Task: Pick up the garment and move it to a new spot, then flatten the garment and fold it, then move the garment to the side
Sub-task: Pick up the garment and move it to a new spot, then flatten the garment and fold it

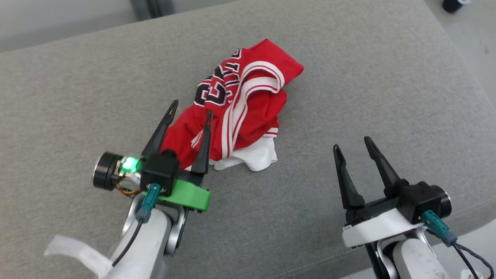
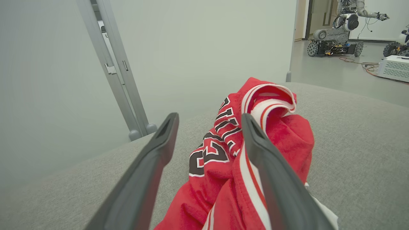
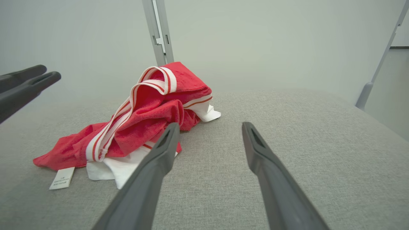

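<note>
Near the middle of the grey cushion [image 1: 368, 77] lies the garment [image 1: 240, 104], a red jersey crumpled into a heap, with white-and-red striped trim looping across its top and white cloth poking out at its near end. The left gripper [image 1: 192, 107] hangs over that near-left end with its two dark fingers spread apart. In the left wrist view red cloth shows between and beneath them, but whether either finger touches it I cannot tell. The right gripper [image 1: 352, 143] is likewise spread wide and holds nothing, above bare cushion to the garment's right and apart from it.

Bare grey fabric surrounds the heap, with broad stretches to the left and right. The cushion's far edge runs a little beyond the garment, and its rounded right edge drops to a pale floor [image 1: 476, 42].

Folds hide most of the jersey: the black-and-white numerals [image 1: 215, 91] are creased and only partly legible, and the left gripper's fingers cover part of the red cloth. A small white label [image 3: 62, 178] lies at the garment's edge, its print too small to read.
</note>
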Tool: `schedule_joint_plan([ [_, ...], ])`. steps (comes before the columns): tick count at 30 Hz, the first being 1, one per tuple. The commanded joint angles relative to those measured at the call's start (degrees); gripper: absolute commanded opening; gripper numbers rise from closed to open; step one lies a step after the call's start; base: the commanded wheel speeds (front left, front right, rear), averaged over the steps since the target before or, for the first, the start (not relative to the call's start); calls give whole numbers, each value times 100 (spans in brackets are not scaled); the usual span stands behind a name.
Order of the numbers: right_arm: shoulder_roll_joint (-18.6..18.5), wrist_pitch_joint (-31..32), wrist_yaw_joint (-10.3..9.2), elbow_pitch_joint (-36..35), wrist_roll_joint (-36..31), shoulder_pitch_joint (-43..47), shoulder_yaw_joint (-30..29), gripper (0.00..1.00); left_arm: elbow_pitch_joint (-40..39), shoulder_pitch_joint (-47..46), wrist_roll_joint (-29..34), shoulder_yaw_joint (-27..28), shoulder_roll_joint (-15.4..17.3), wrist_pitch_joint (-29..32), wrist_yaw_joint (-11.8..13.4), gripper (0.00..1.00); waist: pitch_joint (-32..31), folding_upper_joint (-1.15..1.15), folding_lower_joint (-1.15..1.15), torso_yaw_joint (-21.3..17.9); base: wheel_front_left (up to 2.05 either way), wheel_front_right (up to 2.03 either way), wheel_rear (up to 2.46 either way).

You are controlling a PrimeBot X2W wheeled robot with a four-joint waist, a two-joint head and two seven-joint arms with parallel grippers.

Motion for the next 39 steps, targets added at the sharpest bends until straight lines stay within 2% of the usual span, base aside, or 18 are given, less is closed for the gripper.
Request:
schedule_joint_plan([
  [1, -17, -4, -8, 17, -37, 124, 27, 100, -221, 355, -72, 138, 31, -3, 86, 100, -979, 0, 0, 1039, 0, 0, 0],
  [9, -17, -4, -8, 60, -68, 503, -83, 100, -1244, 1876, 153, 706, -14, -2, 401, 100, -1360, 0, 0, 1418, 0, 0, 0],
  [15, -16, -4, -8, 111, -118, 743, -116, 100, -1740, 2765, 362, 1026, -161, -3, 616, 100, -1532, 0, 0, 1435, 0, 0, 0],
  [23, -16, -4, -8, 196, -129, 986, -127, 100, -1871, 3426, 550, 1230, -268, -3, 480, 100, -1701, 0, 0, 1419, 0, 0, 0],
  [39, -16, -4, -8, 219, -112, 992, -123, 100, -1738, 3481, 746, 1213, -242, -3, 477, 100, -1812, 0, 0, 1332, 0, 0, 0],
])
